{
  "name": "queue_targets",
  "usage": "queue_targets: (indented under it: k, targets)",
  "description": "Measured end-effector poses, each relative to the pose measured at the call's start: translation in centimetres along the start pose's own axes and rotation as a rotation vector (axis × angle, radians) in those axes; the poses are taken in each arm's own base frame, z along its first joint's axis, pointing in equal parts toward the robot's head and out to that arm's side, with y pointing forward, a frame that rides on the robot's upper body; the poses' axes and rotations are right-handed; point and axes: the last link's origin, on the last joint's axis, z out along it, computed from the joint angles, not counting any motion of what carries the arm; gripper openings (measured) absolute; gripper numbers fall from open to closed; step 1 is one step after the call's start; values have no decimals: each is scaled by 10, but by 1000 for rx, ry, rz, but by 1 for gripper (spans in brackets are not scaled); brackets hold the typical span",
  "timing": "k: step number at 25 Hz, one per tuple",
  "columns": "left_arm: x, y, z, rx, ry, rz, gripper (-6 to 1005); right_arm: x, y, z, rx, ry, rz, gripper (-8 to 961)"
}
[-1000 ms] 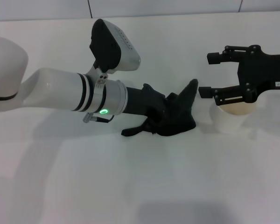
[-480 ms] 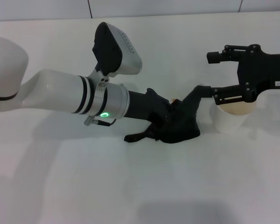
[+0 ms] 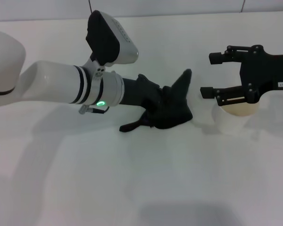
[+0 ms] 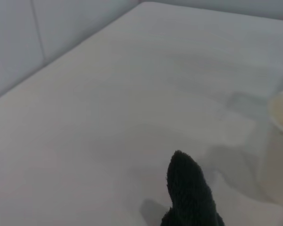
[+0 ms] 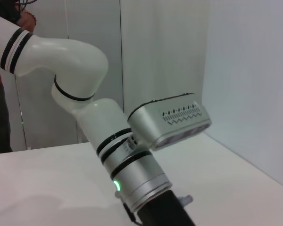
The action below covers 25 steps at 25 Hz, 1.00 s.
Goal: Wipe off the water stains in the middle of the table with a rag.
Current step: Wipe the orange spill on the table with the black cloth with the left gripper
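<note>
Left gripper (image 3: 153, 101) is buried in the rag (image 3: 172, 110), clamped on it and pressing it flat on the table (image 3: 141, 183) mid-surface. One rag corner pokes up toward the right gripper (image 3: 208, 75), jaws apart, hovering over a white cup (image 3: 236, 117). Loads of bare table toward the near edge. Left arm reaches in from above, slanting down.

A pale panelled wall (image 3: 170, 7), divided by thin dark seams, is seen behind the desk (image 3: 146, 188). Soft grey shadows are cast on the glossy white surface.
</note>
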Motion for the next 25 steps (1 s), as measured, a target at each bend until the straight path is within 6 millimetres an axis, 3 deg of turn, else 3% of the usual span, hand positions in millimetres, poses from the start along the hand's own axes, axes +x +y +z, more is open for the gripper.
queue_targets:
  k: [17, 25]
  targets:
    - [13, -29, -8, 157, 25, 33, 94, 1, -1, 0, 6, 4, 1, 856]
    - [21, -27, -4, 158, 33, 80, 96, 0, -1, 0, 8, 0, -4, 856]
